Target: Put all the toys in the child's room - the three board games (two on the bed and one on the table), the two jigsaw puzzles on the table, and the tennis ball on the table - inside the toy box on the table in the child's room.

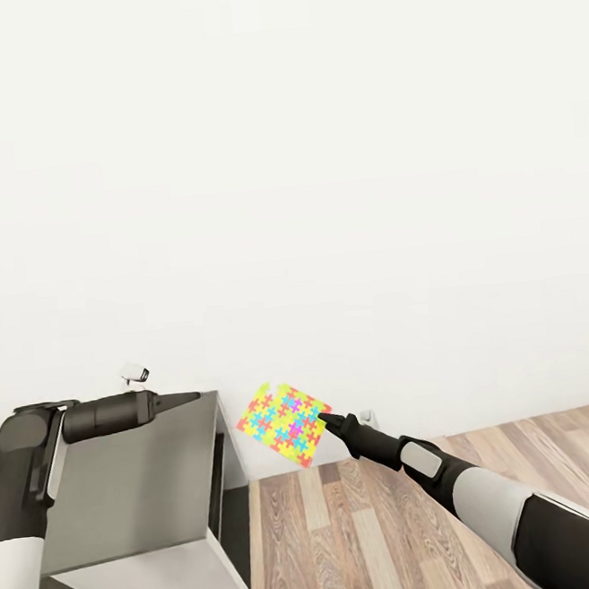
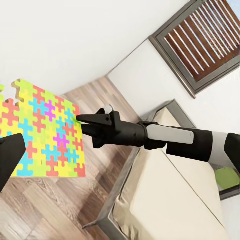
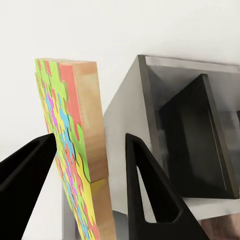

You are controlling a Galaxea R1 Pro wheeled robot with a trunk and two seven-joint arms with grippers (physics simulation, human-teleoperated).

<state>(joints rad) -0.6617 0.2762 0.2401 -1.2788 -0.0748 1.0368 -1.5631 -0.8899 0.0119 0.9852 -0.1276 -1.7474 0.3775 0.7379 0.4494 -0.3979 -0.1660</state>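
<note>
Room: white wall, wood-plank floor [image 1: 372,539], grey side unit [image 1: 135,508] at left.
Jigsaw puzzle [image 1: 284,423]: thin bright mat, knobbly edges, held in the air beside the unit.
Right gripper [image 1: 327,415]: fingers closed on the puzzle's edge.
Left gripper [image 1: 192,396]: above the unit; finger state unclear.
Left wrist view: beige bed [image 2: 170,200].
Right wrist view: puzzle's wooden edge.

A grey side unit [image 1: 135,508] stands at my left against the white wall, a small white object [image 1: 136,375] at its far edge. Wood-plank floor [image 1: 372,539] spreads to its right; a beige-covered bed [image 2: 165,195] stands on those planks.
</note>
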